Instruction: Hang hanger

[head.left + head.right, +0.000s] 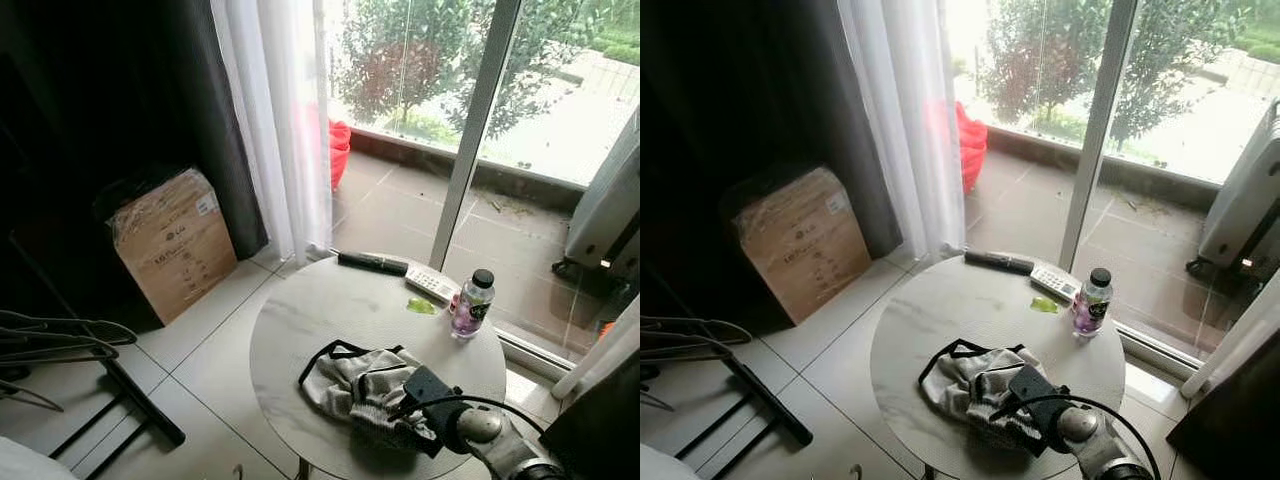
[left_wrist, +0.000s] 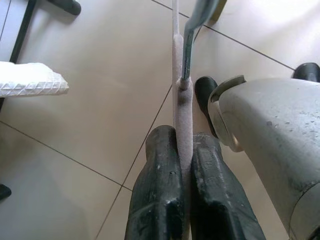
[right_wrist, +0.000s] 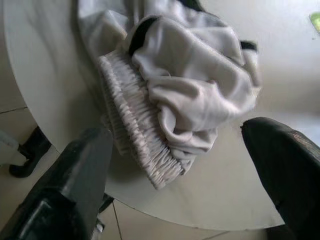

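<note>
Round marble tabletop (image 1: 300,330) sat lower centre of frame; crumpled grey-white garment (image 1: 365,385) lay on its near edge

Right pincer (image 3: 175,165) hovered spread wide over garment's ribbed waistband, nothing gripped

Left pincer (image 2: 182,185) was clamped shut on hanger (image 2: 179,100), pale padded bar running up between fingers, metal hook (image 2: 192,35) at frame top, floor tiles behind

Step judged: bring garment to hanger; best pinch at waistband, lift clear of tabletop, keep hanger level

Cardboard box (image 1: 175,240) at left stood sealed, contents unseen; capped bottle (image 1: 472,303) on tabletop right, contents unclear; two remotes (image 1: 372,262) beside it
</note>
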